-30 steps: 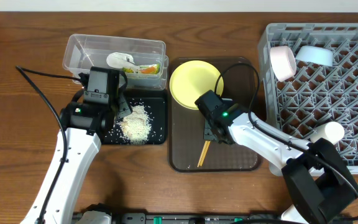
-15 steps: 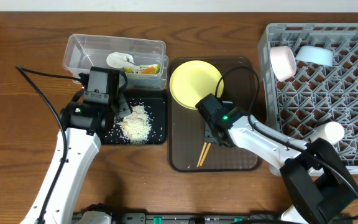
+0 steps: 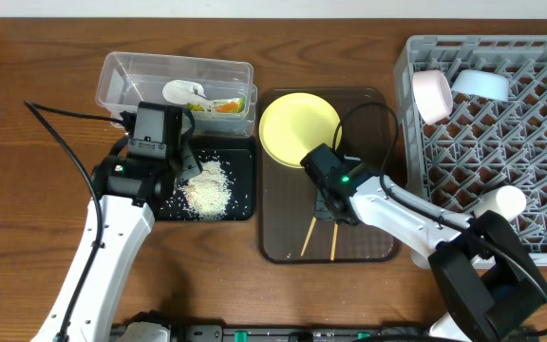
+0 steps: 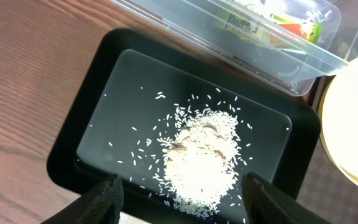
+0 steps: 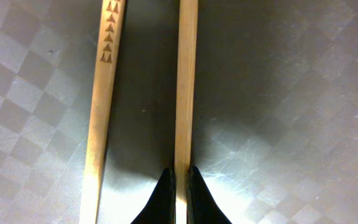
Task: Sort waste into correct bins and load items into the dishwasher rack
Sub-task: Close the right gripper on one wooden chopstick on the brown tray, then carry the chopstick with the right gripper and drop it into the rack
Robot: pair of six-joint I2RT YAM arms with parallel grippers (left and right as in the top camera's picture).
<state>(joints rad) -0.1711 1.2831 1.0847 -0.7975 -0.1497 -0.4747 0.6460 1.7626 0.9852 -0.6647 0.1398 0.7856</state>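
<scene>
Two wooden chopsticks lie side by side on the brown serving tray (image 3: pixel 368 247). My right gripper (image 5: pixel 180 186) is shut on the right chopstick (image 5: pixel 185 81); the left chopstick (image 5: pixel 104 93) lies free beside it. The yellow plate (image 3: pixel 297 128) rests at the tray's far end. My left gripper (image 4: pixel 179 199) hangs open over the black tray (image 4: pixel 92 124), above the heap of rice grains (image 4: pixel 201 158). The clear tub (image 3: pixel 174 81) holds the printed wrapper (image 3: pixel 224 106) and the white scrap (image 3: pixel 186 92). The dishwasher rack (image 3: pixel 539 142) carries the pinkish bowl (image 3: pixel 432 95), blue bowl (image 3: pixel 480 85) and white cup (image 3: pixel 501 201).
Loose grains are scattered round the heap inside the black tray. The clear tub and black tray sit close against the brown tray's left side. The rack stands right of the brown tray, near the table's right edge.
My right gripper has closed on one chopstick. The two chopsticks, close together before, now lie apart and parallel. The left arm has not moved.
</scene>
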